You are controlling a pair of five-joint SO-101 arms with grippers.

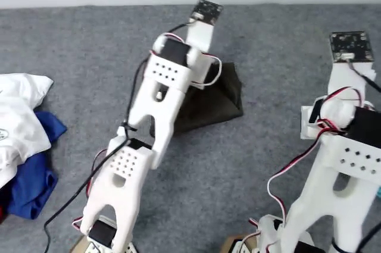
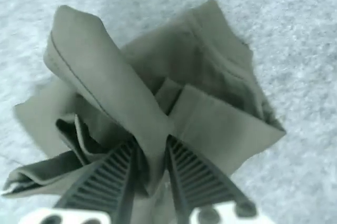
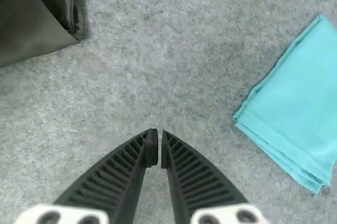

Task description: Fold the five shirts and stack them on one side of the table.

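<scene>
The likeliest trouble, judging by the grip, was the dark olive-green cotton shirt [image 2: 210, 76] slipping from the left gripper [image 2: 151, 144]. Only a narrow raised ridge of cloth sat between its ribbed black fingers, and the rest lay in loose flaps. A pull could therefore drag the bundle across the grey felt table [image 1: 268, 56] or undo its folds. That shirt lay mid-table, its ridge pinched by the left fingers and its body spreading beyond their tips. The right gripper [image 3: 158, 135] hung over bare felt with its fingers pressed together on nothing, the olive shirt to its left and a folded turquoise shirt [image 3: 295, 113] to its right. A crumpled white shirt [image 1: 18, 116] and a blue shirt [image 1: 30, 181] lay at the left edge.
</scene>
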